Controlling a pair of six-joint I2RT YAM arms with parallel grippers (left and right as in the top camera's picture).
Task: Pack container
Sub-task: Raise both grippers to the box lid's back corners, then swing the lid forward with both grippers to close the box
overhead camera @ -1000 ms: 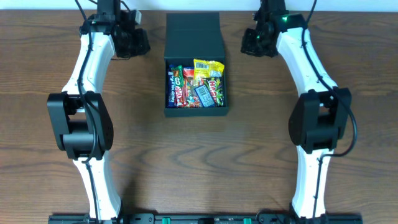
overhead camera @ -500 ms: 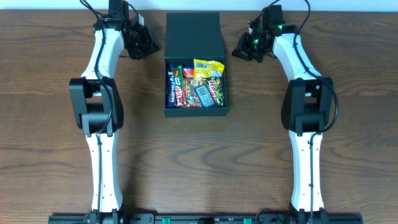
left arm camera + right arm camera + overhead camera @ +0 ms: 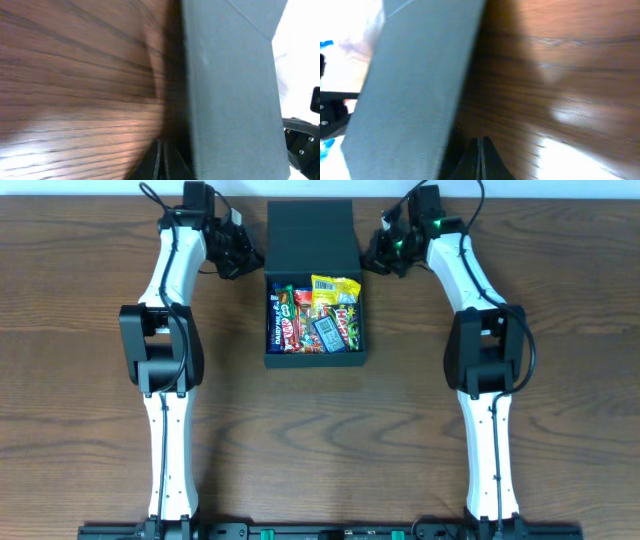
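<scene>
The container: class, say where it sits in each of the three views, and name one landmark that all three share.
Overhead: the container is at top centre, lid open, snacks inside.
Left wrist: its dark side fills the right-centre of the picture.
Right wrist: its dark side fills the left of the picture.
Shared landmark: the wooden table right beside it.

Overhead view looked straight down on the whole desk (image 3: 90, 430), wrist views sat close against opposite sides of the box (image 3: 230, 100)
</scene>
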